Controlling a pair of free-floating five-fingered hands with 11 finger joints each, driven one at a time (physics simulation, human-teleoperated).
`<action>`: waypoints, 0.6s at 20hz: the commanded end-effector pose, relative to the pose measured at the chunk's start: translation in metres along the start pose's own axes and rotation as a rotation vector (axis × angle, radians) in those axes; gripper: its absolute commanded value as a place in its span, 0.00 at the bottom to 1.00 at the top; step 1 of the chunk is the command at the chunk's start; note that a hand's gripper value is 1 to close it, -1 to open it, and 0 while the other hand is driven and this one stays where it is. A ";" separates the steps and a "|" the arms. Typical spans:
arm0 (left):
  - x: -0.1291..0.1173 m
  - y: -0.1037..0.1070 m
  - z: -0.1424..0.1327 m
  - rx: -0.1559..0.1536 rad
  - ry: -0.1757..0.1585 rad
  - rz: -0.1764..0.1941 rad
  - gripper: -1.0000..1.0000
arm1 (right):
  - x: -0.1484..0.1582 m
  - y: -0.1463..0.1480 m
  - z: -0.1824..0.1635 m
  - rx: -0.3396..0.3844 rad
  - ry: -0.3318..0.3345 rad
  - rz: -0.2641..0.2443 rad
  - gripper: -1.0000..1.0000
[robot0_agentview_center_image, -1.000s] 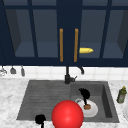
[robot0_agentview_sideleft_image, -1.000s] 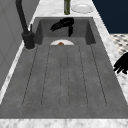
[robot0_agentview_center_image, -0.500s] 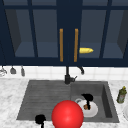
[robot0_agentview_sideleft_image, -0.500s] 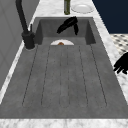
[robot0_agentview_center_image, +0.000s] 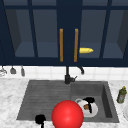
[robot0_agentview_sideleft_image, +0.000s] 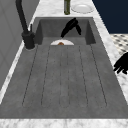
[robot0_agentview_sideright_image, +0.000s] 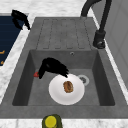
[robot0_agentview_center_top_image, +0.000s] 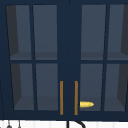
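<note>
Right hand (robot0_agentview_sideright_image: 51, 66) hangs inside the sink's deep basin (robot0_agentview_sideright_image: 100, 82), over the near edge of the round white plate (robot0_agentview_sideright_image: 66, 93) lying flat on the basin floor. Its fingers (robot0_agentview_sideright_image: 63, 71) are straight and relaxed, pointing down toward the plate rim, holding nothing; whether the tips touch the plate can't be told. A small brown food lump (robot0_agentview_sideright_image: 68, 86) sits near the plate's middle, just beside the fingertips but apart from them. In the front view the same hand (robot0_agentview_center_image: 89, 101) sits over the plate (robot0_agentview_center_image: 93, 112), and in the left side view it (robot0_agentview_sideleft_image: 70, 27) hangs above the plate's edge (robot0_agentview_sideleft_image: 62, 43).

A small red thing (robot0_agentview_sideright_image: 36, 74) peeks out just behind the right hand on the basin floor; shape unclear. A big red ball (robot0_agentview_center_image: 67, 114) sits at the front of the sink in the front view, covering part of the plate.

Left hand (robot0_agentview_center_image: 40, 119) floats at the front edge of the grey ribbed drainboard (robot0_agentview_sideleft_image: 65, 75), well apart from the plate; in the left side view it (robot0_agentview_sideleft_image: 122, 63) hangs over the marble bench (robot0_agentview_sideleft_image: 120, 80) with fingers loosely curled downward, holding nothing.

Black tap (robot0_agentview_center_image: 67, 76) stands behind the sink. Green bottle (robot0_agentview_center_image: 121, 95) stands on the bench right of the basin. Dark blue glass-door wall cabinet (robot0_agentview_center_top_image: 67, 37) has two wooden handles (robot0_agentview_center_top_image: 61, 97), a yellow thing (robot0_agentview_center_top_image: 86, 104) on its lower shelf.
</note>
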 end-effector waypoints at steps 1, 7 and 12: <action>0.000 0.000 0.000 0.000 0.000 0.000 0.50 | -0.003 0.001 -0.013 0.056 0.006 -0.017 0.00; 0.000 0.000 0.000 0.000 0.000 0.000 0.50 | -0.008 -0.004 -0.030 0.158 0.008 -0.035 0.00; 0.000 0.000 0.000 0.000 0.000 0.000 0.50 | -0.014 0.001 -0.041 0.224 0.017 -0.057 0.00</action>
